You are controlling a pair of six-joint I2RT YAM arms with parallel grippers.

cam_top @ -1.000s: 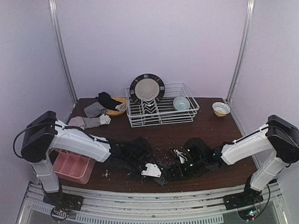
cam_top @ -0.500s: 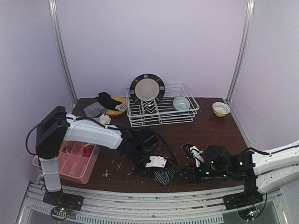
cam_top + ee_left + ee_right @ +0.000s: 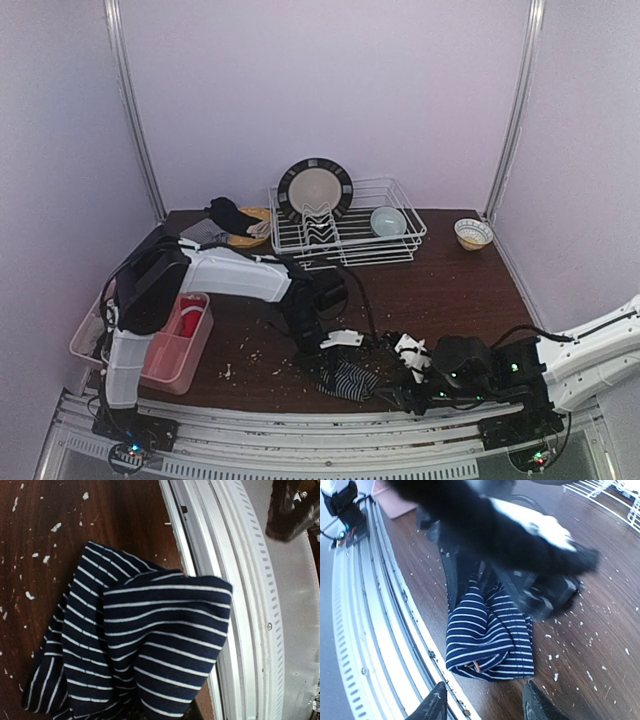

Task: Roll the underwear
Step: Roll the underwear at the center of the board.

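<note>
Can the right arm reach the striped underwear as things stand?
Likely yes. The navy-and-white striped cloth underwear lies just ahead of the right arm's open fingers, near edge bare; the left arm covers only its far end.

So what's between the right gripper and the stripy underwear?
Just bare table with white crumbs, between right gripper and stripy underwear; right wrist view shows it.

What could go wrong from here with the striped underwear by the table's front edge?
The striped underwear lies right at the metal rail along the table edge, so it might slip off or snag there. The left gripper hangs right over the cloth, in front of the open right gripper; they could collide. White crumbs around it may get rolled in.
</note>
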